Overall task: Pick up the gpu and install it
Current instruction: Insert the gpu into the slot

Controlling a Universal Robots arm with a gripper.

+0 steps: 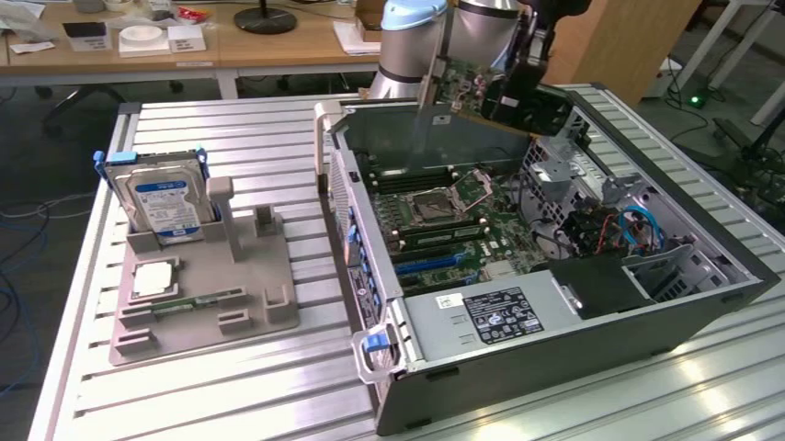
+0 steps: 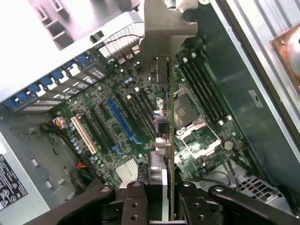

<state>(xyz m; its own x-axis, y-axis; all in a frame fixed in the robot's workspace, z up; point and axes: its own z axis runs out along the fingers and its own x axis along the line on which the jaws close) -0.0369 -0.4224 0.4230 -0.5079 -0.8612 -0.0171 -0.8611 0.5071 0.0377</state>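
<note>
The gpu (image 1: 470, 90) is a thin green circuit card with a silver bracket at one end. It hangs tilted above the rear top edge of the open computer case (image 1: 687, 322), and my gripper (image 1: 517, 84) is shut on it. In the wrist view the gpu (image 2: 171, 117) appears edge-on, its bracket farthest from the gripper (image 2: 161, 199), whose dark fingers (image 2: 136, 201) clamp the card from both sides. Below it lies the motherboard (image 2: 108, 93) with a long blue slot (image 2: 122, 119) and black slots beside it. The card is clear of the board.
A grey fixture tray (image 1: 202, 312) stands at the exterior view's left on the slatted metal table (image 1: 221, 395). It holds an upright silver hard drive (image 1: 165, 197) and a narrow green memory stick (image 1: 197, 301). The case's walls and power supply (image 1: 491, 317) surround the board.
</note>
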